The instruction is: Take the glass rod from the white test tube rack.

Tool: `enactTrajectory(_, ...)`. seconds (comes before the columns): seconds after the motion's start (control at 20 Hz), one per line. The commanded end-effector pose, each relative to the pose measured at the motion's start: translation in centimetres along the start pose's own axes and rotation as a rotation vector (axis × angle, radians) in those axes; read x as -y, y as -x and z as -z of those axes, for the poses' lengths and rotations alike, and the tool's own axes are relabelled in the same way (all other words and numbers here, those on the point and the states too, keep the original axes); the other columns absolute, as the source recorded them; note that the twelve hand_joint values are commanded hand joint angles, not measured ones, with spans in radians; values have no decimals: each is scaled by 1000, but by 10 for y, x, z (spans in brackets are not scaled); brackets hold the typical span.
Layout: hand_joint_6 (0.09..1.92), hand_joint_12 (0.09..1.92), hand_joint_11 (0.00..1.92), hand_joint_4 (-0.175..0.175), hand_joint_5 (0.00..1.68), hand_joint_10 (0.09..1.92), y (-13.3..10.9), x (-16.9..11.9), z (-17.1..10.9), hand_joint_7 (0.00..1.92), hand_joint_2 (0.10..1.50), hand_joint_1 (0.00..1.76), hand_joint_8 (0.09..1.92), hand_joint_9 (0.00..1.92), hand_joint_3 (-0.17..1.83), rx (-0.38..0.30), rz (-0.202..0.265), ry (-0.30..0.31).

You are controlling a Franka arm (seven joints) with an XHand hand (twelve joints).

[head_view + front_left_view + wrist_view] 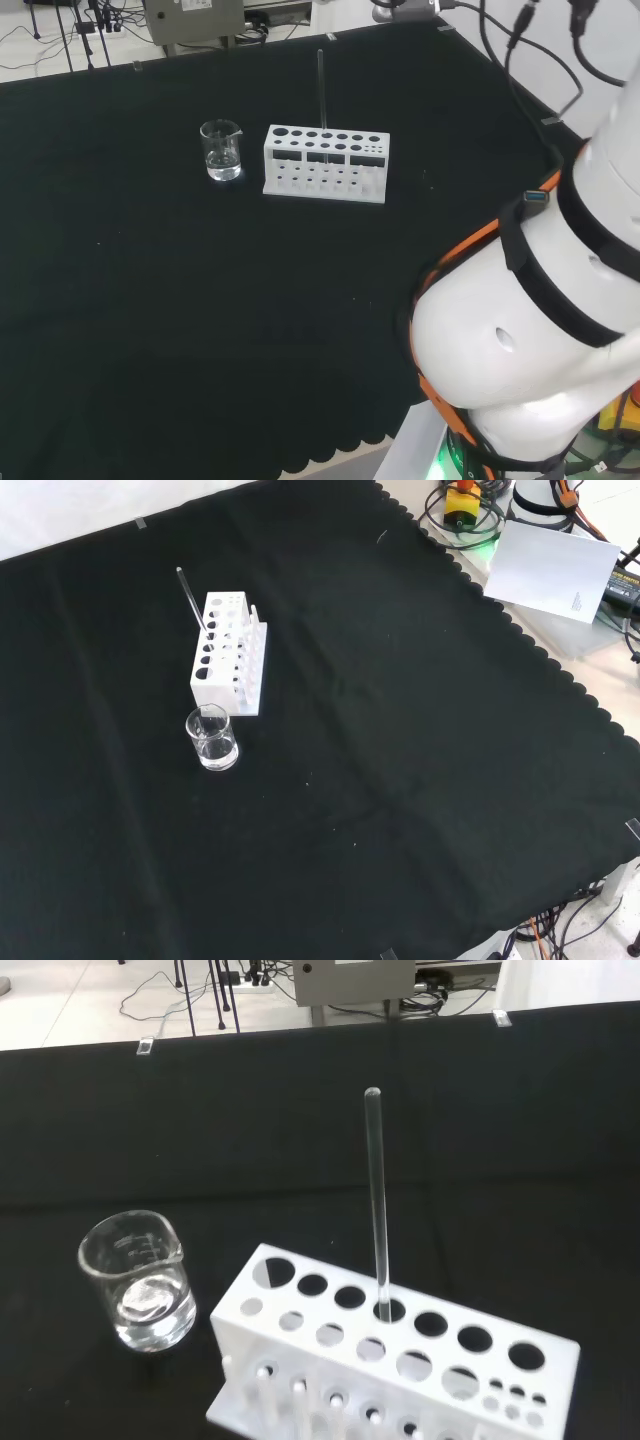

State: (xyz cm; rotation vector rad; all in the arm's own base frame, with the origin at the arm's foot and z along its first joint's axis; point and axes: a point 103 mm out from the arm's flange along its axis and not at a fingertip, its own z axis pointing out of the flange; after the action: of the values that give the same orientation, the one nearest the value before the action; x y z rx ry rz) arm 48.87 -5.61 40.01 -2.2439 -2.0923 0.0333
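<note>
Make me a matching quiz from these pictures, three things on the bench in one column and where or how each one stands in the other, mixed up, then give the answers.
Things:
1. glass rod
2. white test tube rack
3. beaker

States:
A. lies on the black cloth with most of its holes empty
B. stands upright in a hole of the rack's back row
C. stands on the cloth beside the rack's short end, apart from it

Pairs: 1-B, 2-A, 3-C

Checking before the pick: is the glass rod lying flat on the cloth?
No, the glass rod stands upright in a hole of the white rack.
</note>
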Motion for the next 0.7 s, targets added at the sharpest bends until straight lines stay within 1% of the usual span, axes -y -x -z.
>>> enactTrajectory(0.05,129,1397,447,-175,414,966,14,-58,-13,535,1010,492,1022,771,387,-27,33,20)
enactTrajectory(0.15,165,1391,463,-175,425,981,14,-70,-18,579,1013,494,1033,798,383,-21,43,16)
enactTrajectory(0.35,440,1372,533,-175,347,1009,13,-90,-30,642,1018,502,1074,860,373,-15,50,-2)
enactTrajectory(0.4,483,1370,545,-175,332,1013,13,-95,-34,645,1017,503,1080,869,373,-16,52,-9)
enactTrajectory(0.55,531,1372,570,-175,316,1022,14,-114,-49,649,1017,505,1087,891,374,-15,63,-26)
enactTrajectory(0.7,565,1367,595,-175,304,1037,15,-125,-62,651,1017,506,1094,908,376,-17,68,-40)
